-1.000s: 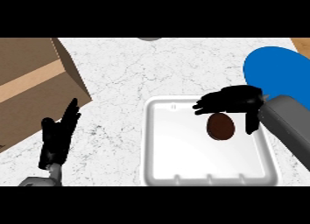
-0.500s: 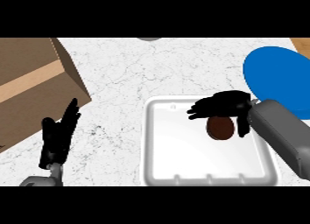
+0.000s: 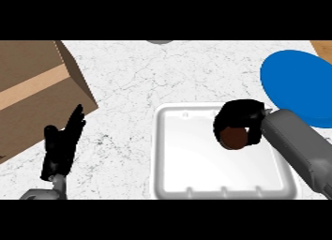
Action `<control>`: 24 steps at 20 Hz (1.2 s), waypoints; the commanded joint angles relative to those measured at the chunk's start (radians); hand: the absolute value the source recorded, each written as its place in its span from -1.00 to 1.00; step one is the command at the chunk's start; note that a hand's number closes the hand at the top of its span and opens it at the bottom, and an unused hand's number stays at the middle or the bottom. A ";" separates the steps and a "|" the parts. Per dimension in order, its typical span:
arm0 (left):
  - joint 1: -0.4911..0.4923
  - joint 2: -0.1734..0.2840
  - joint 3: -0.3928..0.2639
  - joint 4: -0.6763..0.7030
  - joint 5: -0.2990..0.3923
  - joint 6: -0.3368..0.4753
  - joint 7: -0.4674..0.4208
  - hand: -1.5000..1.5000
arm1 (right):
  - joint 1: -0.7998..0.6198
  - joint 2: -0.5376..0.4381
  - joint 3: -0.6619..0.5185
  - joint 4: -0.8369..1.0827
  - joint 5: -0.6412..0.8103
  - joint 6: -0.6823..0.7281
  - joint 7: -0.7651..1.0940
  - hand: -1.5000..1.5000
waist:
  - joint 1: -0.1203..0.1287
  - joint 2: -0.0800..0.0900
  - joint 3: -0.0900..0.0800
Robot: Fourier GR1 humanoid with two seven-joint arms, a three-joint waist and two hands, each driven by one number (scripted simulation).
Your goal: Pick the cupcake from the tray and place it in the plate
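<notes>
Fingers of right hand curled round cupcake above tray, marble counter.

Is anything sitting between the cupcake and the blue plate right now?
Only the right hand is. The right hand is curled round the cupcake over the tray, and the plate lies up and to the right. Between them show the right hand, the tray's rim and bare counter.

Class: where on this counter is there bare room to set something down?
Bare counter lies between the box and the tray, and above the tray, left of the plate. The tray's right side is crowded: right hand around cupcake.
</notes>
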 commanded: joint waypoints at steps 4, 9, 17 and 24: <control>-0.016 0.003 0.017 -0.023 0.009 -0.018 0.023 0.00 | -0.048 0.009 -0.143 0.144 -0.033 -0.030 -0.006 1.00 | 0.008 0.007 0.002; 0.017 0.011 0.027 -0.016 0.001 -0.001 0.009 0.00 | -0.019 0.003 -0.393 0.250 -0.196 -0.065 0.534 1.00 | -0.041 -0.003 0.001; 0.060 -0.018 -0.002 -0.003 -0.020 0.004 -0.035 0.00 | -0.089 0.040 -0.504 0.178 -0.190 -0.432 0.902 1.00 | -0.018 -0.007 0.000; 0.042 -0.018 0.021 -0.007 -0.019 0.016 -0.028 0.00 | -0.105 -0.037 -0.584 -0.011 -0.186 -0.585 1.040 1.00 | -0.033 -0.010 0.000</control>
